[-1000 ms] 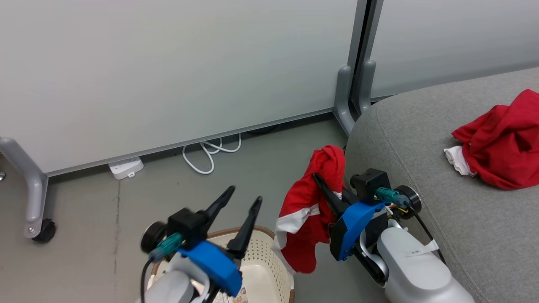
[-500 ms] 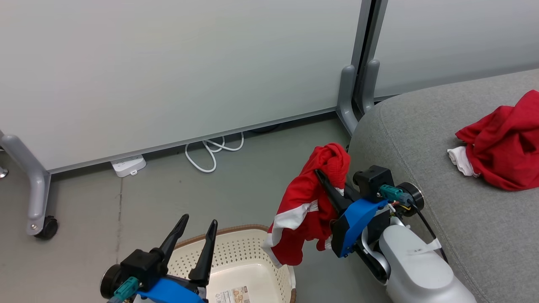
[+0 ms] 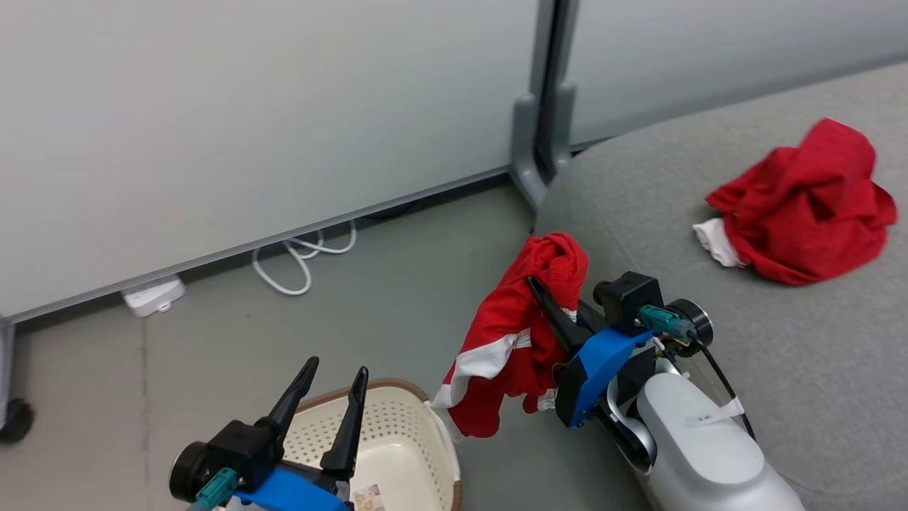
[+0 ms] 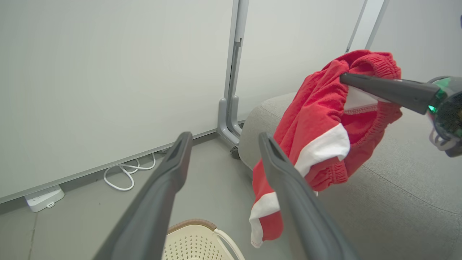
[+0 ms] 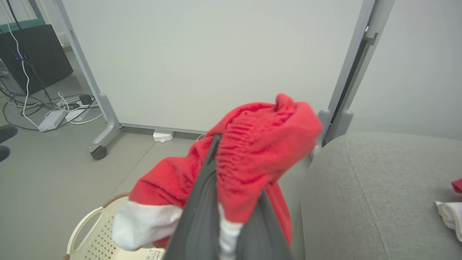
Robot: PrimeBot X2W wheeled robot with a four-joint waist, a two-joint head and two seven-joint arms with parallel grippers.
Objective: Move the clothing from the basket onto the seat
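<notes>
One piece of red clothing (image 3: 507,341) with white stripes hangs in the air beside the grey seat's (image 3: 780,348) left corner. My right gripper (image 3: 533,282) is shut on its gathered waistband; the right wrist view shows the fabric (image 5: 260,144) draped over the fingers. A second red piece (image 3: 801,202) lies crumpled on the seat, further back. The cream basket (image 3: 397,426) stands on the floor at lower left, with a label on its bare floor. My left gripper (image 3: 337,367) hovers open over its far rim, nothing between the fingers (image 4: 173,169).
Pale partition panels on grey posts (image 3: 543,142) stand behind the floor and the seat. A white cable (image 3: 298,259) and power strip (image 3: 152,297) lie along the wall. A caster (image 3: 14,422) sits at far left. A dark cabinet (image 5: 36,54) with cables stands beyond.
The head camera has turned, shifting the whole picture left. My left gripper dropped back low over the basket, still open. The right gripper keeps its hold on the hanging garment.
</notes>
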